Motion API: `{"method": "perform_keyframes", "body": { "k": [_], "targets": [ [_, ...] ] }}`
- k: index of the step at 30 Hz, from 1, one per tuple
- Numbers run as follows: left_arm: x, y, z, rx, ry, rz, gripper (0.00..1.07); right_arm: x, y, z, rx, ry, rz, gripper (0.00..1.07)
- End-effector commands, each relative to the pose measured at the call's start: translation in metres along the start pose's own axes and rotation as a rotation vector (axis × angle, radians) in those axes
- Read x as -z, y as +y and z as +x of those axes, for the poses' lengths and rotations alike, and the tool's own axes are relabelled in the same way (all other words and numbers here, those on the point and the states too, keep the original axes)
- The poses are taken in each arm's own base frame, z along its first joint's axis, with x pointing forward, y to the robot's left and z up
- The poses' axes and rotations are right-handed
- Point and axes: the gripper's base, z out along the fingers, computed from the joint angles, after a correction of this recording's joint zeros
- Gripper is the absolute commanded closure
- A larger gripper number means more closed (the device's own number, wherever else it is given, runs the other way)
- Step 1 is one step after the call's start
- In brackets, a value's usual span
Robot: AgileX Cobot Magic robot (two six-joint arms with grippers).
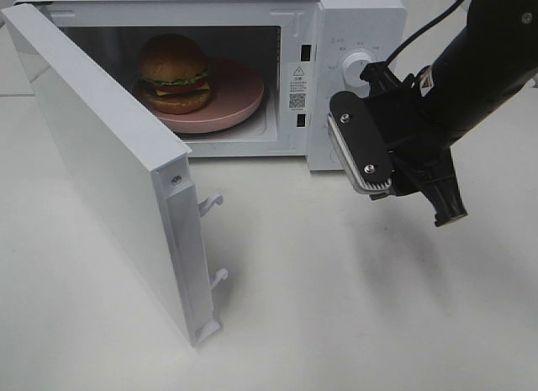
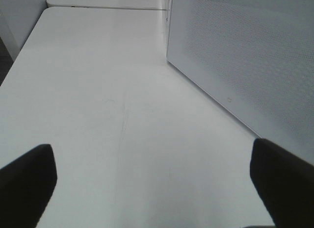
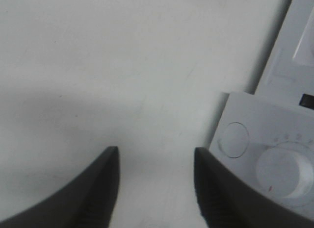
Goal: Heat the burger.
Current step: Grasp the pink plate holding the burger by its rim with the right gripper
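The burger (image 1: 174, 71) sits on its plate (image 1: 239, 97) inside the microwave (image 1: 353, 13). Remaining: shut the door (image 1: 101, 172), turn the dial (image 1: 360, 69). Both empty, the left fingers (image 2: 27, 179) gape wide, the right fingers (image 3: 105, 189) partly apart.

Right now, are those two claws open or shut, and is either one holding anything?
Left gripper: open, holding nothing.
Right gripper: open, holding nothing.

High frontal view over microwave (image 1: 353, 29); wrist views close above table (image 1: 336, 307)
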Motion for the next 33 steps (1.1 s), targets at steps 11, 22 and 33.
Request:
{"method": "perform_keyframes", "body": {
  "k": [11, 22, 33],
  "targets": [
    [0.001, 0.000, 0.001, 0.006, -0.023, -0.003, 0.07, 0.005, -0.008, -0.029, 0.008, -0.061, 0.146, 0.13],
    [0.001, 0.000, 0.001, 0.006, -0.023, -0.003, 0.07, 0.009, -0.031, -0.053, 0.023, -0.098, 0.239, 0.16],
    [0.001, 0.000, 0.001, 0.006, -0.023, -0.003, 0.07, -0.015, -0.055, -0.075, 0.046, -0.114, 0.236, 0.18]
  ]
}}
